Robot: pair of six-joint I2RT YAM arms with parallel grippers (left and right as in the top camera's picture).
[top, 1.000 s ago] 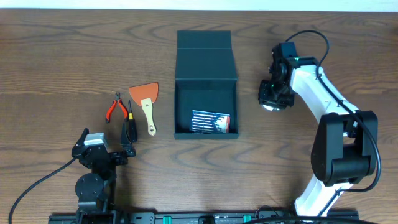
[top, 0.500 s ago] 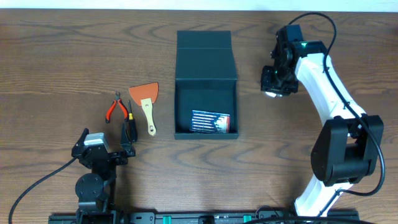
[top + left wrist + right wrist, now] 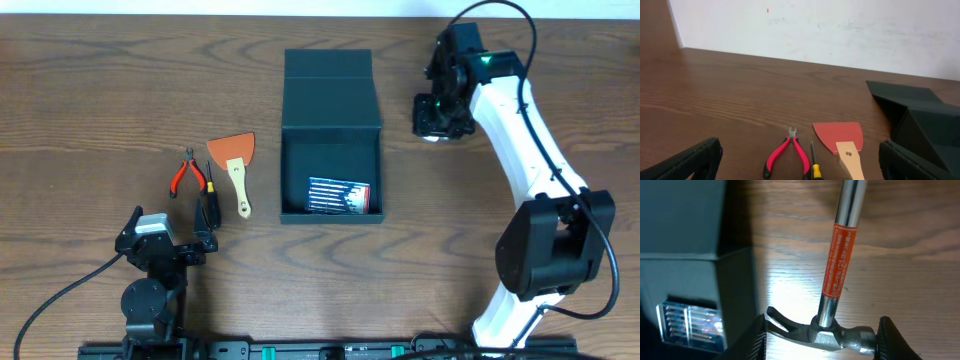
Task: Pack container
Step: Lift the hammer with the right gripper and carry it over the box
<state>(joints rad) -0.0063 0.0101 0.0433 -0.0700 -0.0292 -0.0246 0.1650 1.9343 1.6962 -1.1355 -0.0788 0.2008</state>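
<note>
Since the earlier frame the right arm has swung toward the far edge of the worktop, its tool clamped on a hammer at the head, just right of the container; the left tool rests wide open and empty. Judged step: bringing the hammer to the box, which next calls for carrying it over the near wall and lowering it inside. The container sits mid-worktop, lid folded back, holding one striped packet
</note>
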